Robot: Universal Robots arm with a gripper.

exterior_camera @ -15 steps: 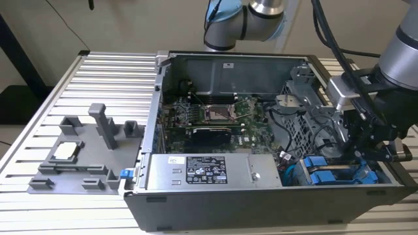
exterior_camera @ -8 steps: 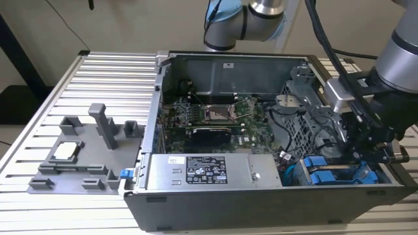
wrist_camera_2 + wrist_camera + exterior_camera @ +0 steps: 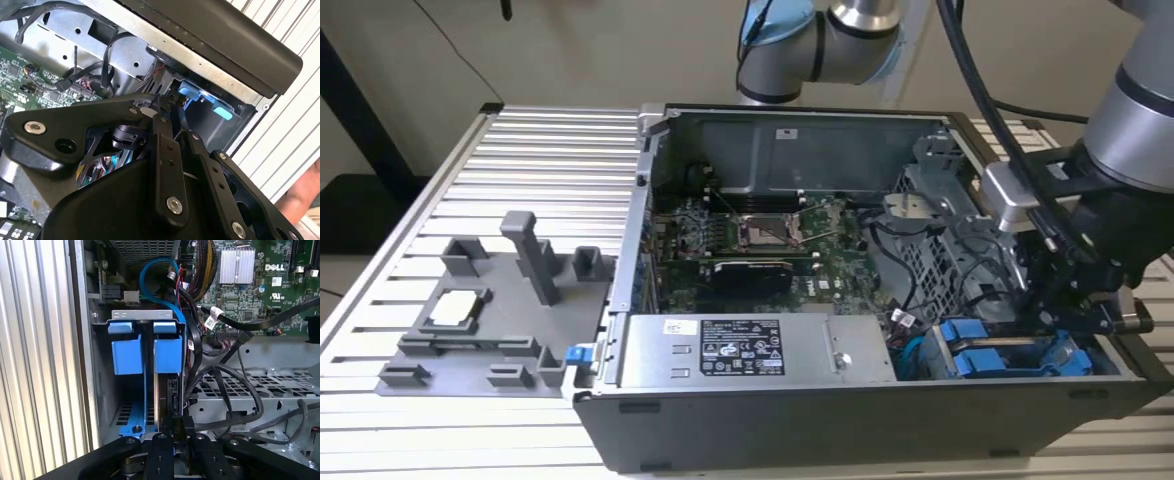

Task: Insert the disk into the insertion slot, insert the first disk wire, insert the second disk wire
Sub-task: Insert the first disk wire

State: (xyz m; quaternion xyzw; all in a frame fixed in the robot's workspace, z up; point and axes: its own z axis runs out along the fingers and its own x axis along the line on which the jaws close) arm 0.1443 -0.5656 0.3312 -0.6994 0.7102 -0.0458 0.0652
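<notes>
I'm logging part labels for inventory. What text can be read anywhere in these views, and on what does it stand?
Power supply label: print too small to read.
White sticker on the case wall: too small to read.
Circuit board in the first wrist view: a white maker's mark, not transcribed here; its other print is too small to read.

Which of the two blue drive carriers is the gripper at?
The gripper faces the carrier beside the black cables, which holds a disk; the other carrier, by the case wall, shows a bare rail.
</notes>
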